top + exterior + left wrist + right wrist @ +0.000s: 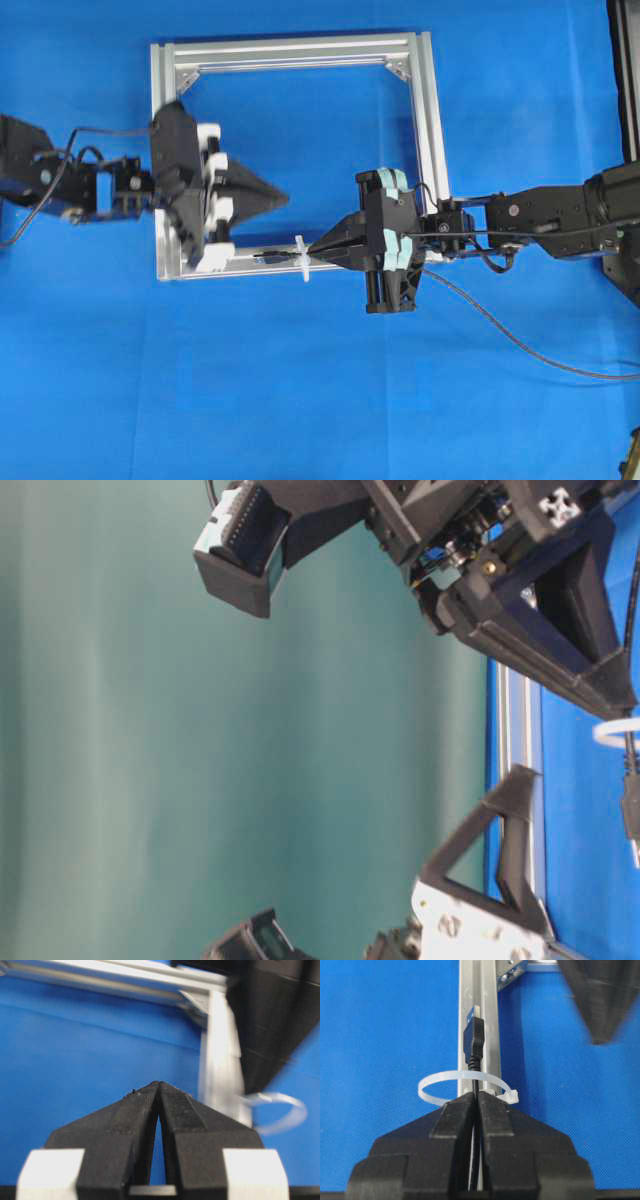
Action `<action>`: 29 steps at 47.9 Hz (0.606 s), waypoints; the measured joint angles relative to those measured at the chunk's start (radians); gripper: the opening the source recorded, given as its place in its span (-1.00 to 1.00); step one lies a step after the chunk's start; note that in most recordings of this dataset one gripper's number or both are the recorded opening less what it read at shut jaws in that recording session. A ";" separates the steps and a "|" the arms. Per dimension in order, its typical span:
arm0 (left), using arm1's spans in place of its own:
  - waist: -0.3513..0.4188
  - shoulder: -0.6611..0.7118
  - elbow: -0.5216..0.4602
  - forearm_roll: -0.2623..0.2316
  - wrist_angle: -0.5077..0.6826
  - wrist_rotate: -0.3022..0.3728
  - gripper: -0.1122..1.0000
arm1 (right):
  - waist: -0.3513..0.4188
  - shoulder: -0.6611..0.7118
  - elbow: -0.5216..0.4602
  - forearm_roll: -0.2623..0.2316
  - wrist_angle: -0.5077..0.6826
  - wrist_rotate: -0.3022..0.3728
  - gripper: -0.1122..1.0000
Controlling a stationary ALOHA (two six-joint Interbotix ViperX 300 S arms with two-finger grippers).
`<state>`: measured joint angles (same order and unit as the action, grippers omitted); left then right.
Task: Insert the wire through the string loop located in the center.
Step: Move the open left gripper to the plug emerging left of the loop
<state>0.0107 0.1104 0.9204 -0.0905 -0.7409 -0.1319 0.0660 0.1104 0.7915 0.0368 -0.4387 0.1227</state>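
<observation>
One blue tabletop (300, 400), possibly cloth.

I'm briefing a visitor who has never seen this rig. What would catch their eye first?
First the silver frame lying on the blue table. Then the right gripper, shut on the wire, whose plug pokes through the string loop on the frame's lower bar. The left gripper is shut and empty, over the frame's inside.

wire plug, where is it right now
In the right wrist view the wire's plug lies along the silver frame bar, just past the string loop, with the wire held in the shut right gripper.
</observation>
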 measured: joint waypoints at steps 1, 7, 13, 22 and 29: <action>-0.011 -0.003 0.002 -0.002 0.000 -0.006 -0.80 | 0.002 0.000 0.000 0.000 0.000 0.002 -0.84; -0.064 -0.014 0.012 0.000 0.000 -0.017 -0.80 | 0.002 0.000 0.000 0.000 0.000 0.000 -0.84; -0.103 -0.020 0.018 0.000 0.000 -0.017 -0.80 | 0.002 0.000 0.000 0.000 0.000 0.000 -0.84; -0.118 -0.020 0.018 0.000 0.000 -0.014 -0.79 | 0.002 0.000 0.000 0.000 0.000 0.000 -0.84; -0.118 -0.020 0.017 0.000 0.000 -0.011 -0.47 | 0.002 0.000 0.000 0.000 0.000 0.000 -0.84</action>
<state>-0.1074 0.0905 0.9373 -0.0905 -0.7409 -0.1427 0.0675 0.1104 0.7915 0.0368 -0.4387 0.1227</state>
